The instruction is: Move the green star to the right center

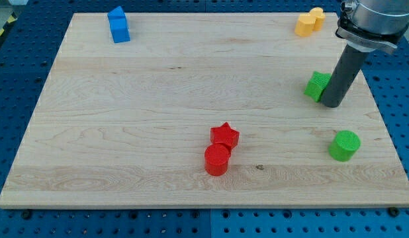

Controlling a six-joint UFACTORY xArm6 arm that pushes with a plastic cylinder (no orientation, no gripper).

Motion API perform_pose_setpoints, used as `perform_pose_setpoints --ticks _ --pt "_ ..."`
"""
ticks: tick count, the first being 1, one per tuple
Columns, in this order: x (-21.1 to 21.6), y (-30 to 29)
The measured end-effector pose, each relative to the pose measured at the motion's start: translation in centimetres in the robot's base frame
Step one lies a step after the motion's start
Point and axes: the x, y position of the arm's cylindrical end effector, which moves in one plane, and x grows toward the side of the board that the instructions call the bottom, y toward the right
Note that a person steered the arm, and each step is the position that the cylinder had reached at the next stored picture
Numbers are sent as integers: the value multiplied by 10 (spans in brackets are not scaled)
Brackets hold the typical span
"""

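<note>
A blue block (pixel 118 25) sits at the far left of the pale wooden bench (pixel 145 112), over blue pegboard. Near the middle, a red star (pixel 225 135) touches a red cylinder (pixel 217 160). Far right, a yellow block (pixel 310 21). The green star (pixel 316 86), half hidden so I can't tell its pointing, touches my tip (pixel 332 104), a plain rod tool holding nothing. A green cylinder (pixel 344 145) lies nearer.

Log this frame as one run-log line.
my tip: touching green star block, on its right | green star: right side of wooden board, above centre | green cylinder block: below, apart
</note>
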Motion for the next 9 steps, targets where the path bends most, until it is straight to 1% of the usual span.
perform_pose_setpoints --ticks 1,2,3,4,7,8,9 --pt "15 -8" --pt "-3 -46" --pt "-14 -62" --pt "-14 -58" --pt "-20 -10" --pt "-20 -5" --pt "-9 -5"
